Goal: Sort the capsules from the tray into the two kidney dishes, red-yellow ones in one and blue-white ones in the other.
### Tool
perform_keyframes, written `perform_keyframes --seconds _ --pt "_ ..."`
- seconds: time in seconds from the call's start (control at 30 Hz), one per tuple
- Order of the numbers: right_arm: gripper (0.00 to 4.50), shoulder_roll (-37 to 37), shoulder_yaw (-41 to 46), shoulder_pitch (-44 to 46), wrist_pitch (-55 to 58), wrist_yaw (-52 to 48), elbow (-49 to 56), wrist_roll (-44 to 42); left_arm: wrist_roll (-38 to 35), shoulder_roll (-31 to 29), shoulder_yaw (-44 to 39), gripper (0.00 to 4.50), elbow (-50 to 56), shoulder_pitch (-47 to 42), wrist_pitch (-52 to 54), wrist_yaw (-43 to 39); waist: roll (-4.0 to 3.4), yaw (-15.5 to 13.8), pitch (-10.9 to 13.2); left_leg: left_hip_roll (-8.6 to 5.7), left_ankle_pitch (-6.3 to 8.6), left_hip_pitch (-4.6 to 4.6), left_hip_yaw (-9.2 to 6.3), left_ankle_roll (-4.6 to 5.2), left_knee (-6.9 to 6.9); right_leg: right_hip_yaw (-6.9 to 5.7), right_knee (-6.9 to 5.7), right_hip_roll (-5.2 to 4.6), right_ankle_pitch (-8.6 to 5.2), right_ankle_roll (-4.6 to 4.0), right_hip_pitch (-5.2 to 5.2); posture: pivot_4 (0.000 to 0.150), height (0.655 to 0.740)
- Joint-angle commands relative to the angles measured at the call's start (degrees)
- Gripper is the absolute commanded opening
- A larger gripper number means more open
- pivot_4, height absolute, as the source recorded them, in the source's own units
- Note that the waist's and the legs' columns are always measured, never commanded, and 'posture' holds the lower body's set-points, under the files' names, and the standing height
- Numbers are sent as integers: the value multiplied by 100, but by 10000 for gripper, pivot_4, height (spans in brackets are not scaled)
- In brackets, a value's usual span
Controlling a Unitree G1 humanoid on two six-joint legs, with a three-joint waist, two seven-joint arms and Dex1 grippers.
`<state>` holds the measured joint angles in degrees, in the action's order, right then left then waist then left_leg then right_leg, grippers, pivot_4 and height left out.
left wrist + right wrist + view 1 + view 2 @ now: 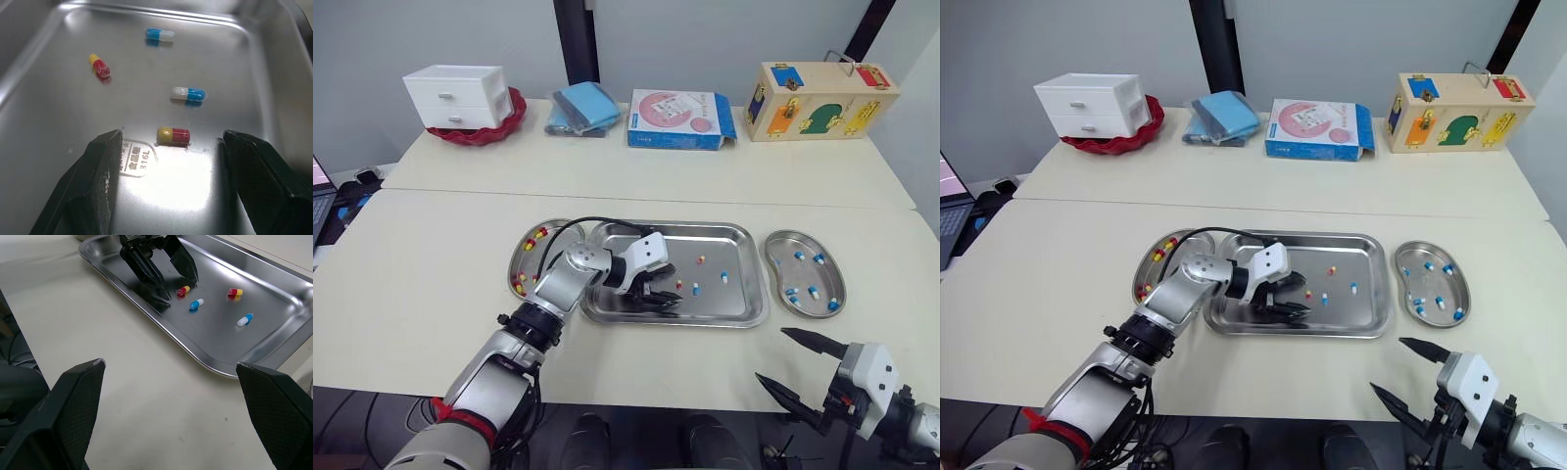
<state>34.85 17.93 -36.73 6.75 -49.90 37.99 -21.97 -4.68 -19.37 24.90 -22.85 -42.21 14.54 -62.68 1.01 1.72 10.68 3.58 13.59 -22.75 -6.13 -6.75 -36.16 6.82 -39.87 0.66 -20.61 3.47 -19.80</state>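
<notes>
Soft, even light from overhead fills my workspace, and the cream tabletop [431, 255] is bright with no hard shadows. The shiny rectangular steel tray [49, 112] mirrors that light. A white glare patch lies just ahead of my left gripper [171, 137], between its spread black fingers [93, 186], which reflect darkly in the metal. The red-and-yellow capsule [173, 135] there throws only a short, faint shadow.
</notes>
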Motion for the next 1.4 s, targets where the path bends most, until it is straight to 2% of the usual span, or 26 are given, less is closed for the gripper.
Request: perform_keyframes --seconds 0.03,0.1,0.2,0.47,0.7,0.83,1.03,1.27,1.4 --pt "45000 -51 5 -91 -201 -10 94 -3 130 95 40 33840 -31 -51 -46 -70 0 -1 0 0 0 1 0 0 0 0 0 0 0 0 1 1500 7400" --pt "45000 -63 -6 -119 -242 -13 78 20 188 135 43 33840 -44 -30 -37 -71 0 0 0 0 0 6 0 0 0 1 0 0 0 0 7 1500 7400" --pt "45000 -72 -28 -146 -288 -8 62 42 276 192 46 28284 -73 -20 -7 -42 0 -1 0 0 0 11 -1 0 0 0 0 0 0 0 12 1500 7400" --pt "45000 -50 -95 -174 -335 -29 37 9 377 202 -6 3649 -43 40 161 16 -1 -1 -1 0 0 18 -1 0 0 1 0 0 0 0 19 1500 7400" --pt "45000 -67 -376 254 -765 -44 -237 244 18 -54 -476 3379 854 273 557 75 -3 27 -1 1 0 24 -1 0 1 1 -1 0 0 0 24 1500 7400" --pt "45000 -19 -813 769 -1100 -178 -553 468 -445 -595 -1073 3379 2106 539 1461 116 -3 34 0 6 0 24 0 0 1 1 -2 2 0 0 20 1500 7400" --pt "45000 -58 -1440 1592 -1214 -316 -851 461 -919 -1526 -2062 3379 3430 1243 2688 458 -5 19 -1 5 0 28 0 -1 2 1 -1 0 0 0 24 1500 7400" --pt "45000 -148 -1999 2178 -1476 -463 -1277 491 -1285 -2023 -3087 3379 4278 2043 3481 1155 -1 -6 1 5 0 22 -8 -1 -2 -7 0 -3 0 0 23 1500 7400" --pt "45000 -225 -2280 2470 -1603 -525 -1554 533 -1103 -2148 -3763 3379 4410 2534 3631 1894 -1 0 1 7 0 23 -9 -1 -2 -8 -1 -2 0 0 22 1500 7400"
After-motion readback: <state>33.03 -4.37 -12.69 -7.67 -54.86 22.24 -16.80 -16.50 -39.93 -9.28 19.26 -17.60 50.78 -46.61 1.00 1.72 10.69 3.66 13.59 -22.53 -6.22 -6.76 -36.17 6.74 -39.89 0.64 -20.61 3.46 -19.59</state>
